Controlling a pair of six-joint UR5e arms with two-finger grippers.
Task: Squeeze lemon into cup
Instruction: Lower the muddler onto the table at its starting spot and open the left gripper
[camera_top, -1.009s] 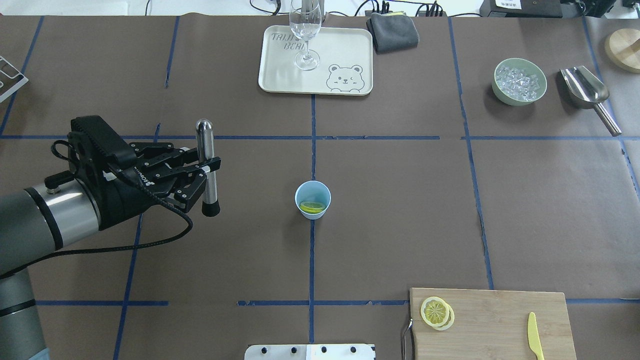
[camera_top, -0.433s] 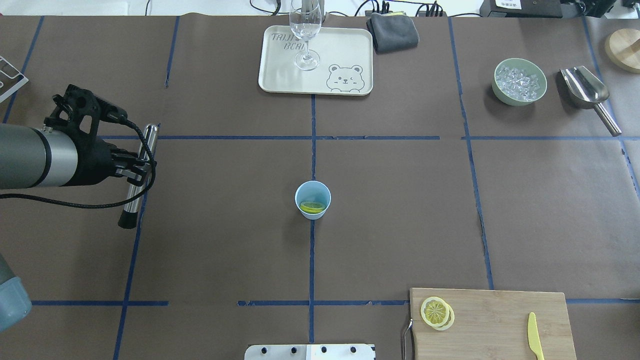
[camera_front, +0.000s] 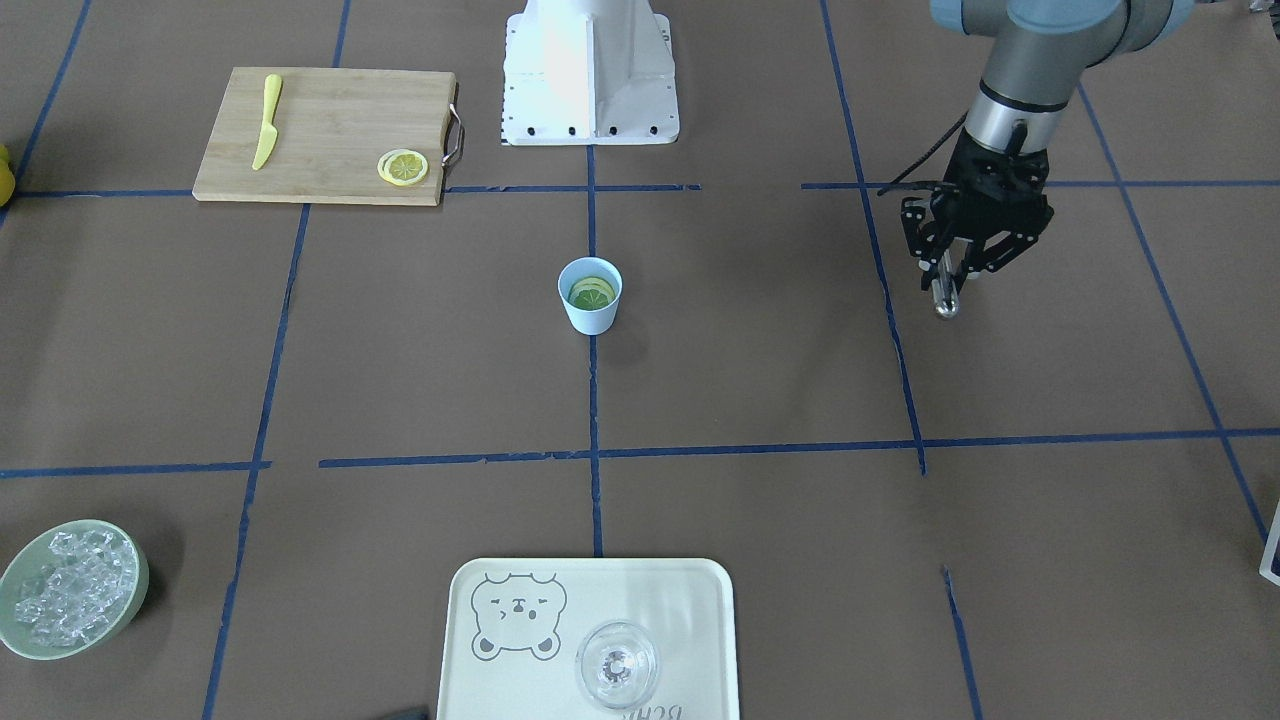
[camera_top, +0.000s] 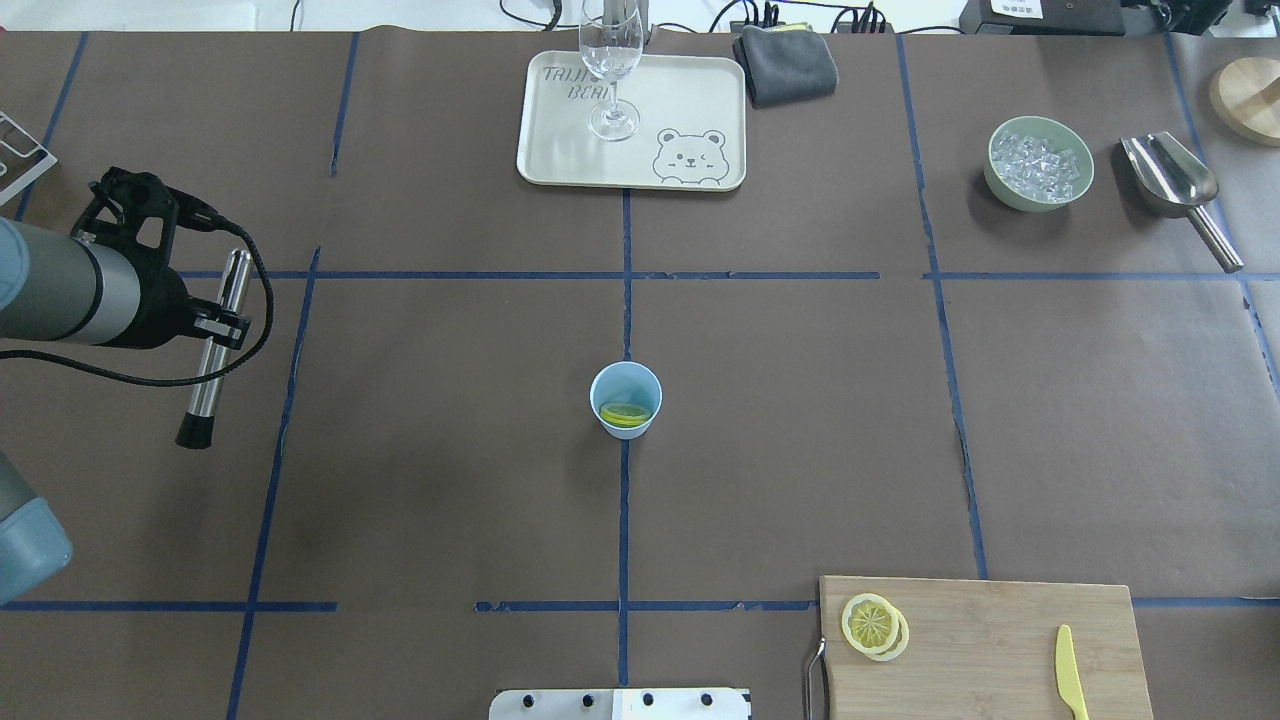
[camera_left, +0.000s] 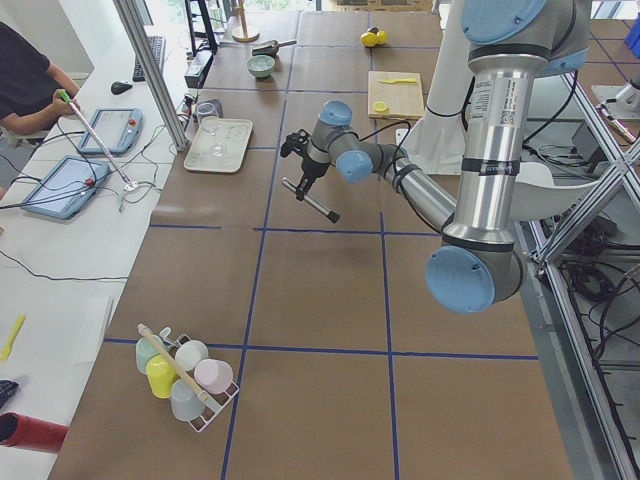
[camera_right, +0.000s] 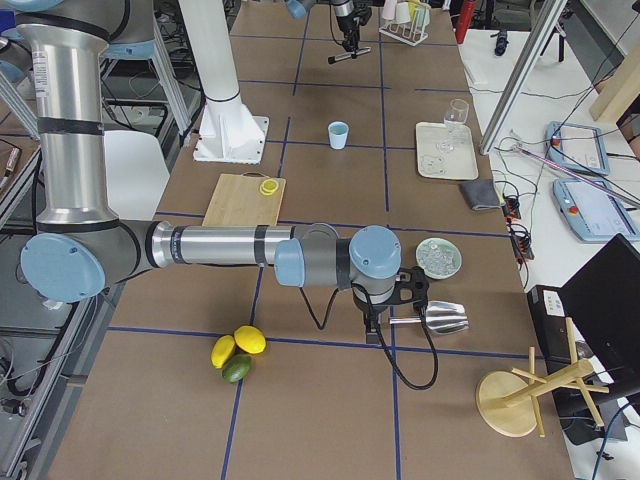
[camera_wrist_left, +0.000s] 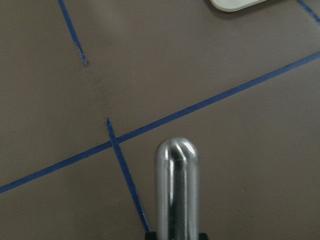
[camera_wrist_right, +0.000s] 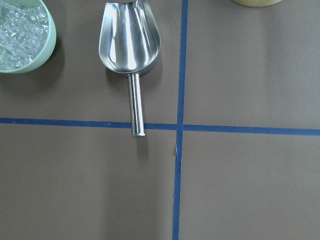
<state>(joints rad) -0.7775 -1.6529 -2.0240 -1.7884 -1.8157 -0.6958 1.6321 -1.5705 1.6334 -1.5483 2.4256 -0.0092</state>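
Gripping the steel muddler (camera_top: 205, 385) mid-shaft, your left hand (camera_top: 222, 330) hangs well left of the cup (camera_top: 612, 380), in which the lemon (camera_top: 625, 413) lies. Carry the muddler away from the cup, lower it to the table, and let go. Your right hand (camera_right: 375, 322) is open.

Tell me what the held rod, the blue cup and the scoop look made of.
The rod: polished metal, mirror-like highlights; its black tip, possibly rubber or plastic. The cup: probably matte plastic, even light blue, no glare. The scoop: polished metal, likely steel, reflective bowl.
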